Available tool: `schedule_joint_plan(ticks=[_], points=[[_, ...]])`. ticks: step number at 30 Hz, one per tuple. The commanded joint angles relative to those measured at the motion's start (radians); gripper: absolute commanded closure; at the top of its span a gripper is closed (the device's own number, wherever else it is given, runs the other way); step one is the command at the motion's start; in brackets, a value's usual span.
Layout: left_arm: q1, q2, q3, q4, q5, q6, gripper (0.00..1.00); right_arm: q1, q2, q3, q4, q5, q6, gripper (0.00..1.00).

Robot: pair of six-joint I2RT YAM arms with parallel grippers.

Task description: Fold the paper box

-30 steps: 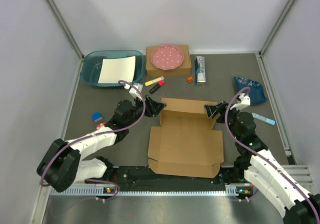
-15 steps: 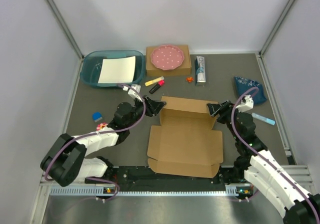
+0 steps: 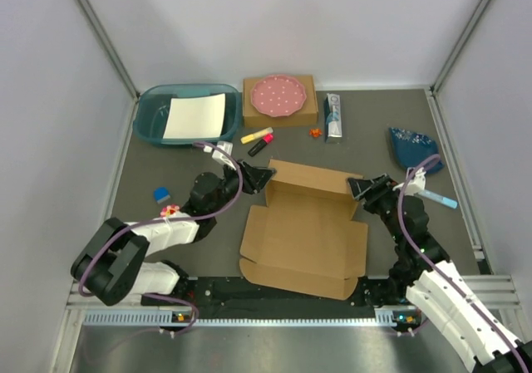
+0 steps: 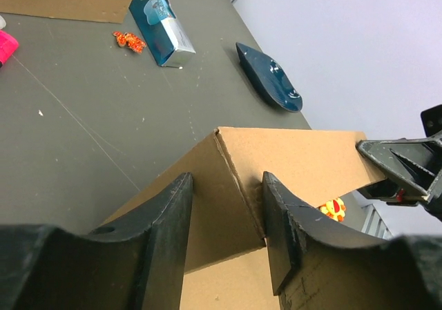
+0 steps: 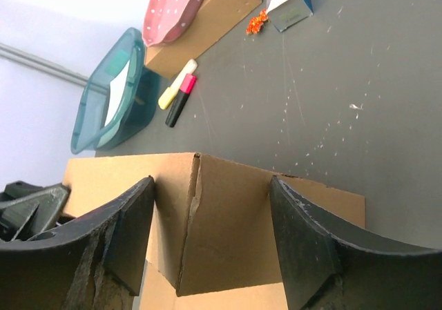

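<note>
At the far left corner of the paper box, the left end effector was closed narrowly on the fold where the raised rear wall met its side tab, with one finger on each face. At the far right corner, the right end effector stood wider, yet both its fingers lay against cardboard, clasping the matching fold. The box lay on the surface with an arm at either side of it. Its base panel was flat, its rear wall upright and its near flap lying open. The step in hand looked like squaring the rear wall and turning its tabs inward. Doing that well would likely mean moving both corners together so the sheet did not skew. It would also mean bending along the scored creases rather than across them, and gripping lightly enough not to crush the corrugation.
</note>
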Motion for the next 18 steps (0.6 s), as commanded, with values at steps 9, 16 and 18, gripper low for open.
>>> schedule_joint_plan(ticks=[9,16,18], points=[[-0.022,0.055,-0.023,-0.438,0.059,0.085,0.69,0.043,0.043,-0.067,-0.306,-0.17,-0.033,0.71],[-0.022,0.037,-0.042,-0.434,0.056,0.085,0.67,0.043,0.02,-0.07,-0.316,-0.173,-0.022,0.46],[-0.019,0.018,-0.007,-0.469,0.05,0.091,0.66,0.043,0.023,-0.023,-0.341,-0.156,-0.031,0.3]])
